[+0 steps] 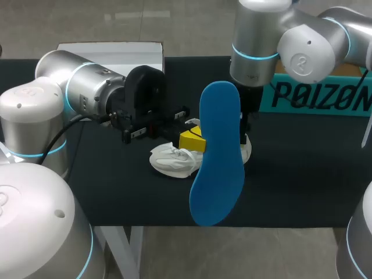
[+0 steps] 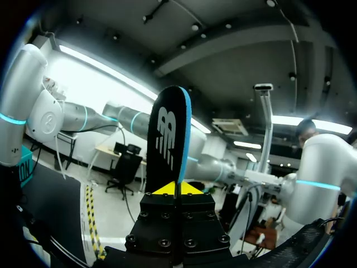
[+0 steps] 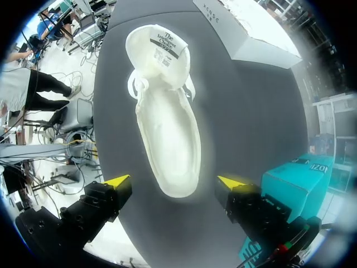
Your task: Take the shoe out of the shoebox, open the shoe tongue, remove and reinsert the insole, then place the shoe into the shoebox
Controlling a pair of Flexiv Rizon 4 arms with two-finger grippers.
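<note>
The left gripper (image 2: 178,188) is clamped on a blue insole (image 1: 218,157), holding it upright above the black table (image 1: 302,174). A white shoe (image 3: 167,134) lies on the table, tongue folded out. The right gripper (image 3: 175,181) hangs over it, fingers wide apart and empty. A teal shoebox (image 1: 325,96) sits nearby.

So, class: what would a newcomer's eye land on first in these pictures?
The big blue insole, held upright above the table in the left gripper, which is shut on its side edge. Next, the white shoe lying on the dark table, tongue folded out, under the open right gripper.
</note>
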